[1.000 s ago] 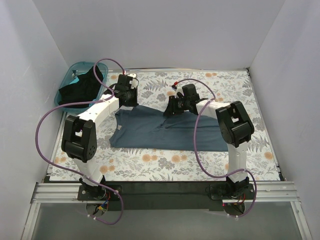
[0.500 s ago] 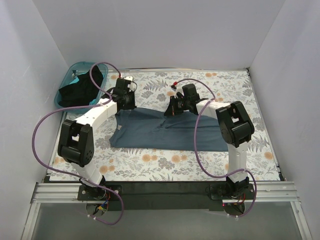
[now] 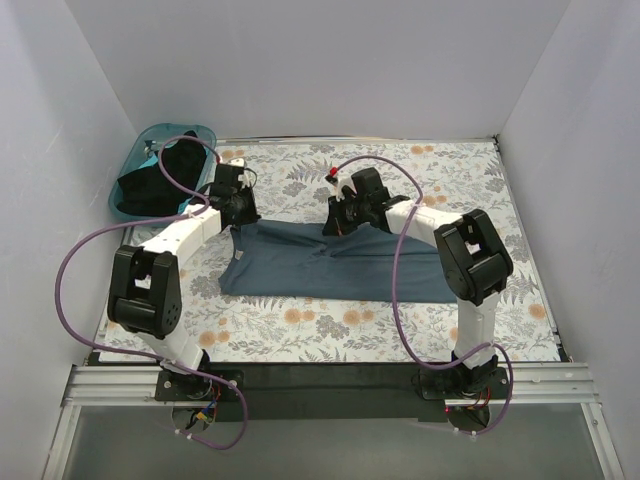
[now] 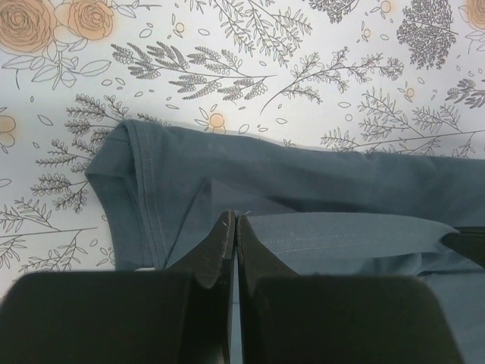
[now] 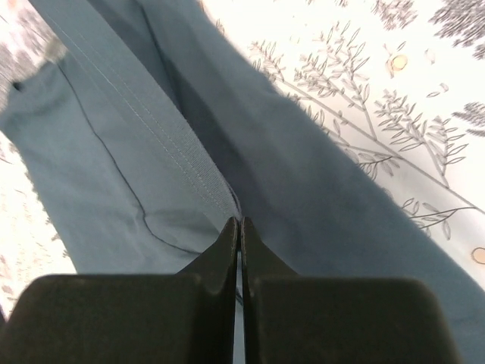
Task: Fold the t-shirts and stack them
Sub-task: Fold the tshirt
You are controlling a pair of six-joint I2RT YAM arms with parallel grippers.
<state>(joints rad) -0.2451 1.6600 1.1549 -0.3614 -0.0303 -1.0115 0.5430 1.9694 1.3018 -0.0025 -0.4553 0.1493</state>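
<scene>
The slate blue-grey t-shirt (image 3: 330,265) lies spread across the middle of the floral table, partly folded along its far edge. My left gripper (image 3: 240,222) is shut on the shirt's far left edge; in the left wrist view (image 4: 233,220) the jaws pinch a fold beside the stitched hem of the shirt (image 4: 333,189). My right gripper (image 3: 337,224) is shut on the far edge near the middle; in the right wrist view (image 5: 239,223) the jaws pinch a hemmed fold of the shirt (image 5: 114,152). A black t-shirt (image 3: 160,180) lies bunched in the basket.
A teal plastic basket (image 3: 150,135) stands at the table's far left corner. White walls close in the table on the left, the back and the right. The floral table cloth (image 3: 450,170) shows bare behind and to the right of the shirt.
Both grippers have moved slightly leftward, holding the shirt's far edge. The left arm has swung toward the basket. The shirt's far edge has shifted with them.
</scene>
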